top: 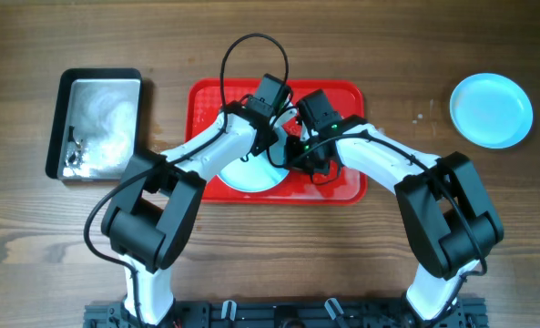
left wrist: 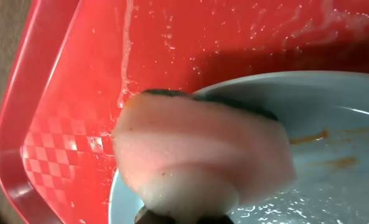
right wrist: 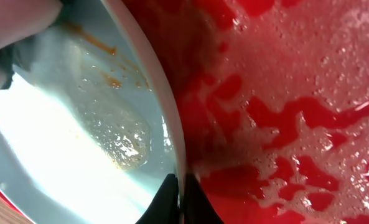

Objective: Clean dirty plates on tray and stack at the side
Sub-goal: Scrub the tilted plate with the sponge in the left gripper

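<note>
Mid-scrub: left gripper (top: 256, 153) pinched sponge (left wrist: 203, 155) onto smeared plate (left wrist: 333, 106) on tray (left wrist: 66, 124), right gripper (right wrist: 181, 186) nipped its rim; next likely needed sponge swept over orange streaks (left wrist: 308, 137).

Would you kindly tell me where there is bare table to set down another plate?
Bare wooden table lies between the red rectangular plastic tray and the lone pale turquoise round plate at the right. A narrower strip separates the tray from the black-rimmed metal tin. The tray is crowded: the left arm and right arm meet over the smeared plate there.
</note>
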